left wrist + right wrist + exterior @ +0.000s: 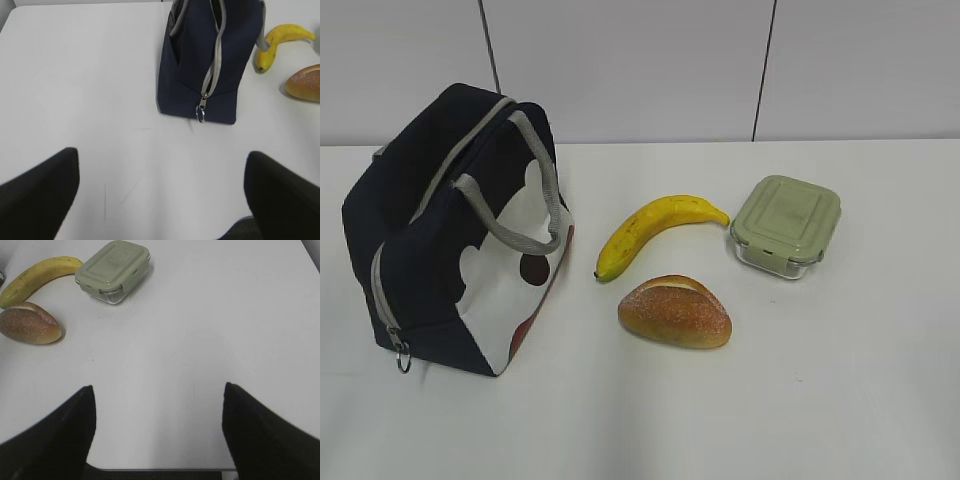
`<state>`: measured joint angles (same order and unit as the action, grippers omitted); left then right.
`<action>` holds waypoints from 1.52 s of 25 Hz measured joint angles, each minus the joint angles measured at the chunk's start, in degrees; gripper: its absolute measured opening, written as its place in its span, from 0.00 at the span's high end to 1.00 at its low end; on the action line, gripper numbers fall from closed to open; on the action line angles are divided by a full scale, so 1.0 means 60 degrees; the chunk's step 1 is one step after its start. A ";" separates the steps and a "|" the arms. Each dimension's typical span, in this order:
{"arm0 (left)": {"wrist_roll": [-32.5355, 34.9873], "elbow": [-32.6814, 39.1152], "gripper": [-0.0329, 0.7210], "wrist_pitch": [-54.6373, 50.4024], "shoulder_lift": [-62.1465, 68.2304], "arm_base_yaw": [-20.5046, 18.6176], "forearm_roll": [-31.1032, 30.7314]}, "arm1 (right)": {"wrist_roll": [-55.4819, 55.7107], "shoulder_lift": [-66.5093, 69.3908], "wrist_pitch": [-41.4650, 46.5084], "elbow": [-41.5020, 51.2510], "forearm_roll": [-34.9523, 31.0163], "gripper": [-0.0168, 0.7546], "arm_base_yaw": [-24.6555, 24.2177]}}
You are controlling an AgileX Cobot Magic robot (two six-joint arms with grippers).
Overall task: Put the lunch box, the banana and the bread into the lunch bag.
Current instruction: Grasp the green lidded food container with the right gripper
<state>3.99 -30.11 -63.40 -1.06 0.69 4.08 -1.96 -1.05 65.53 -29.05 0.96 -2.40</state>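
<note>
White table holds the banana, bread and lunch box beside the unzipped lunch bag, nothing packed, while the left gripper and right gripper both gape wide and hold nothing.

Left gripper hangs wide open over bare white table — nothing between the fingers. Ahead of them stands the lunch bag, zipper pull facing the fingers — banana and bread beyond the right finger.

Bright, even light; soft shadows
</note>
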 joint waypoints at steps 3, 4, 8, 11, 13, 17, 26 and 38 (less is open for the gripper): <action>0.0000 0.0000 0.10 0.0000 0.0000 0.0000 0.0000 | 0.0000 0.0000 0.0000 0.0000 0.0000 0.22 0.0000; 0.0000 0.0000 0.11 0.0000 0.0000 0.0000 0.0000 | 0.0000 0.0000 0.0000 0.0000 0.0000 0.22 0.0000; 0.0000 0.0000 0.16 0.0000 0.0000 0.0000 -0.0007 | 0.0000 0.0000 0.0000 0.0000 0.0000 0.22 0.0000; 0.0000 0.0000 0.18 0.0000 0.0000 0.0000 0.0003 | 0.0000 0.0000 0.0000 0.0000 0.0000 0.22 0.0000; 0.0000 -0.0092 0.18 -0.0042 0.0176 0.0000 0.0188 | 0.0000 0.0000 0.0000 0.0000 0.0000 0.22 0.0000; 0.0000 -0.0763 0.21 0.0067 0.1289 0.0000 0.0303 | 0.0000 0.0000 0.0000 0.0000 0.0000 0.22 0.0000; 0.0445 -0.3409 0.22 0.1068 0.5817 0.0000 0.0989 | 0.0000 0.0000 0.0000 0.0000 0.0000 0.22 0.0000; 0.1179 -0.8699 0.31 -0.0872 1.2696 0.0000 0.2609 | 0.0000 0.0000 0.0000 0.0000 0.0000 0.22 0.0000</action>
<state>11.07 -82.30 -68.63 75.12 0.69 19.73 -1.96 -1.05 65.53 -29.05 0.96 -2.40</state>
